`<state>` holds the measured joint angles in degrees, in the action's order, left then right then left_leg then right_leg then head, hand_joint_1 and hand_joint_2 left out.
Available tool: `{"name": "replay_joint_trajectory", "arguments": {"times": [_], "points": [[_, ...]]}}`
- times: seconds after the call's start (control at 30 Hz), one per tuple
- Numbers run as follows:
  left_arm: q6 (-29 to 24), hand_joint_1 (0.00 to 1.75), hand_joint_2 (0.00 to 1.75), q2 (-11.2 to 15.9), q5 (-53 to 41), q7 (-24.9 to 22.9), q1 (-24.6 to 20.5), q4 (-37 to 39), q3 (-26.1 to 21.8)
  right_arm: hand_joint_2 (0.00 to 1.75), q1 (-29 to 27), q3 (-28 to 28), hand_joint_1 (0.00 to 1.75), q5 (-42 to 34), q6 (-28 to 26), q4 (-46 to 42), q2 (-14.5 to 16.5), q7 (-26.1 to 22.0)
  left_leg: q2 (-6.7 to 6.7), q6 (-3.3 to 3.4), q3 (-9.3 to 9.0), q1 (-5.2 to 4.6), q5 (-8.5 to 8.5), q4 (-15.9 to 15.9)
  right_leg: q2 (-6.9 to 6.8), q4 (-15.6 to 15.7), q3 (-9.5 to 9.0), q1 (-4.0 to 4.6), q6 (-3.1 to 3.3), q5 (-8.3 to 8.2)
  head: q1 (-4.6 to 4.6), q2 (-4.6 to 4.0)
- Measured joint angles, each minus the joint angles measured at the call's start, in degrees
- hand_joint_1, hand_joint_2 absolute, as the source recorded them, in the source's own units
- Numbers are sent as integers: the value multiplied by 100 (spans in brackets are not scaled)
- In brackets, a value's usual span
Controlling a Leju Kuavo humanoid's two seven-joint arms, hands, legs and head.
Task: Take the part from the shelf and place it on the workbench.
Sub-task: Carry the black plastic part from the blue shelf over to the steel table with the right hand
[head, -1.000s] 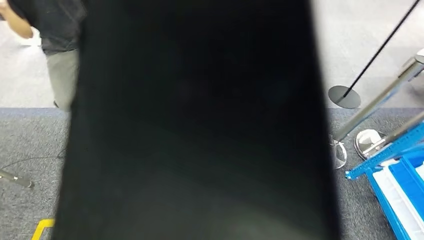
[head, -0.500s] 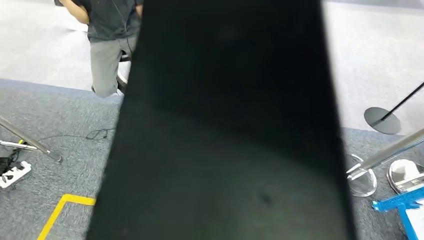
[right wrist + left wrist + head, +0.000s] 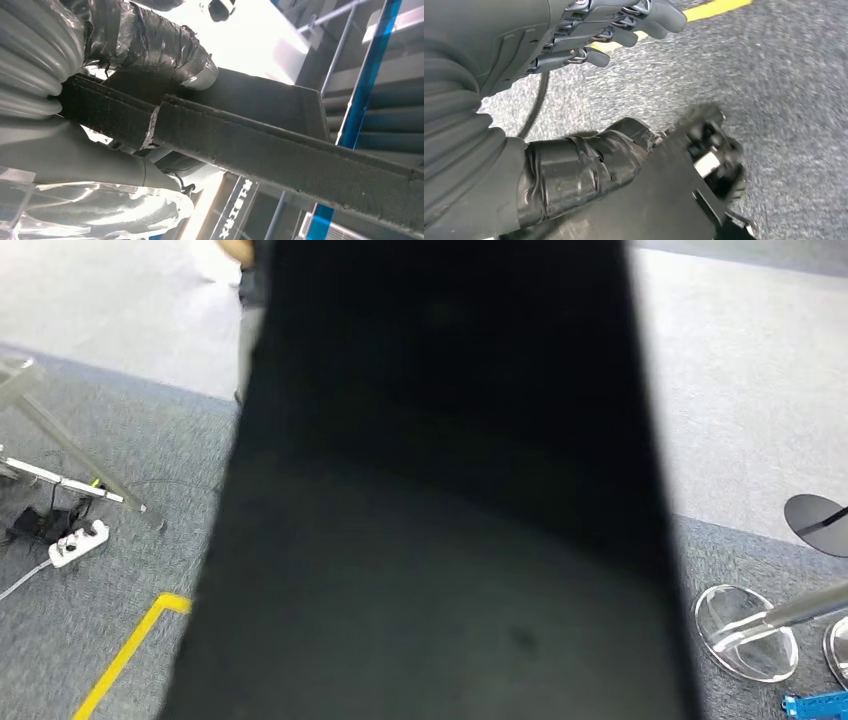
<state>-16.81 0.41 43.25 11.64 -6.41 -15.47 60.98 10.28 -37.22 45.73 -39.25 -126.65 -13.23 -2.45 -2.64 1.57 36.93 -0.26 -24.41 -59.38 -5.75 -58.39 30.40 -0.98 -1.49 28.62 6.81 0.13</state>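
A large flat black part [image 3: 440,500] is held up close in front of the head camera and hides the middle of that view. In the right wrist view my right hand [image 3: 75,150] grips the part [image 3: 280,155] by its thick dark edge, with the taped thumb [image 3: 160,45] over one side and the fingers [image 3: 115,210] under the other. My left hand [image 3: 574,40] hangs above the grey carpet, its fingers [image 3: 644,15] apart with nothing in them.
A yellow floor line [image 3: 130,655], a white power strip [image 3: 78,540] and thin stand legs [image 3: 70,485] lie left. Clear stanchion bases [image 3: 745,630], a black disc base [image 3: 820,510] and a blue shelf corner [image 3: 815,705] are right. A person [image 3: 250,290] is behind the part.
The whole head view has swung left: the blue shelf and stanchion bases slid off to the lower right, the power strip came in at the left. The black part stays in front.
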Motion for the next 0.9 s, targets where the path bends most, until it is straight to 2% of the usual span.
{"name": "replay_joint_trajectory", "arguments": {"times": [0.07, 0.13, 0.2, 0.23, 0.27, 0.3, 0.33, 0.37, 0.4, 0.43, 0.5, 0.57, 0.6, 0.67, 0.7, 0.73, 0.77, 0.8, 0.83, 0.87, 0.9], "points": [[-28, 0, 175, 1, 12, 27, 17, 0, 0, 175, -14, 15, 175, -65, -1, 1, 21, -64, 118, 71, -32, 6, 1, 47, -47, 30, -64, -7, -70, 37, -2, 0], [-61, 0, 175, -1, 31, 45, 18, 0, 0, 175, -84, 70, 175, -145, -2, 2, 78, -192, 235, 143, -110, 37, 15, 119, 164, -208, -4, -28, -110, 219, -2, 0], [-99, 0, 175, -7, 33, 44, 4, 0, 0, 175, -207, 147, 175, -250, -3, 5, 153, -358, 360, 195, -149, 43, 14, 145, 453, -895, 341, -28, -109, 545, 5, 0], [-121, 0, 175, -10, 26, 38, 0, 0, 0, 175, -272, 186, 175, -316, -3, 7, 195, -446, 428, 213, -151, 34, 9, 143, 513, -1275, 566, -21, -106, 671, 3, 0], [-144, 0, 175, -13, 18, 27, 1, 0, 0, 175, -338, 227, 175, -388, -3, 9, 239, -535, 502, 225, -155, 24, 1, 138, 540, -1533, 745, -13, -102, 707, 8, 0], [-166, 0, 175, -15, 13, 15, 5, 0, 0, 175, -415, 279, 175, -468, -3, 14, 292, -626, 581, 231, -163, 14, -7, 132, 552, -1590, 835, -8, -93, 625, 8, 0], [-189, 0, 175, -17, 14, 2, 8, 0, 0, 175, -505, 341, 175, -562, -3, 22, 349, -714, 668, 234, -175, 8, -18, 122, 567, -1425, 816, -7, -76, 433, 7, 0], [-206, 0, 175, -20, 21, -7, 10, 0, 0, 175, -597, 407, 175, -674, -3, 32, 406, -799, 752, 231, -190, 4, -30, 111, 606, -1094, 709, -5, -53, 181, 6, 0], [-216, 0, 175, -27, 31, -11, 11, 0, 0, 175, -687, 485, 175, -840, -3, 46, 471, -912, 831, 223, -197, 6, -43, 98, 723, -702, 561, -9, -19, -39, -1, 0], [-221, 0, 175, -36, 40, -13, 7, 0, 0, 175, -769, 563, 175, -1035, -3, 59, 538, -1034, 904, 207, -188, 5, -55, 79, 859, -358, 434, -13, 10, -186, 0, 0], [-227, 0, 175, -53, 47, -15, -1, 0, 0, 175, -898, 731, 175, -1412, -3, 85, 690, -1281, 1017, 149, -147, 28, -60, 62, 1044, -43, 323, -6, 45, -254, -14, 0], [-232, 0, 175, -60, 49, -15, 0, 0, 0, 175, -964, 851, 175, -1631, -3, 116, 797, -1427, 1115, 72, -119, 49, -46, 90, 979, 0, 297, 7, 66, -253, -25, 0], [-236, 0, 175, -61, 50, -14, 7, 0, 0, 175, -974, 878, 175, -1713, -2, 134, 831, -1474, 1077, 43, -109, 44, -55, 69, 917, 40, 259, -8, 84, -267, -26, 0], [-251, 0, 175, -62, 52, -5, 6, 0, 0, 175, -994, 927, 175, -1954, -1, 173, 898, -1594, 783, -22, 34, 20, -212, -229, 770, 129, 170, -39, 121, -294, -8, 0], [-258, 0, 175, -63, 57, 3, 0, 0, 0, 175, -1011, 959, 175, -2105, -1, 188, 943, -1660, 579, -47, 193, 22, -364, -555, 680, 149, 143, -40, 134, -295, 0, 0], [-263, 0, 175, -65, 66, 13, -9, 0, 0, 175, -1032, 993, 175, -2264, -1, 203, 986, -1722, 445, -73, 392, 33, -522, -921, 596, 146, 132, -34, 144, -281, 7, 0], [-263, 0, 175, -67, 80, 25, -14, 0, 0, 175, -1049, 1026, 175, -2404, -1, 219, 1023, -1770, 377, -92, 573, 54, -629, -1239, 506, 133, 129, -30, 152, -264, 6, 0], [-262, 0, 175, -68, 96, 38, -12, 0, 0, 175, -1065, 1049, 175, -2504, -1, 240, 1054, -1799, 340, -107, 676, 74, -643, -1400, 419, 119, 127, -30, 152, -244, 9, 0], [-261, 0, 175, -69, 109, 53, -6, 0, 0, 175, -1074, 1063, 175, -2565, -1, 261, 1077, -1813, 314, -118, 662, 92, -555, -1343, 339, 105, 123, -36, 142, -224, 8, 0], [-260, 0, 175, -69, 121, 68, -1, 0, 0, 175, -1078, 1075, 175, -2601, -1, 281, 1098, -1823, 280, -128, 540, 107, -397, -1097, 266, 90, 116, -44, 126, -202, 9, 0], [-260, 0, 175, -70, 127, 81, 1, 0, 0, 175, -1080, 1083, 175, -2624, -1, 299, 1120, -1836, 181, -138, 342, 114, -233, -714, 198, 71, 103, -47, 99, -175, 11, 0]]}}
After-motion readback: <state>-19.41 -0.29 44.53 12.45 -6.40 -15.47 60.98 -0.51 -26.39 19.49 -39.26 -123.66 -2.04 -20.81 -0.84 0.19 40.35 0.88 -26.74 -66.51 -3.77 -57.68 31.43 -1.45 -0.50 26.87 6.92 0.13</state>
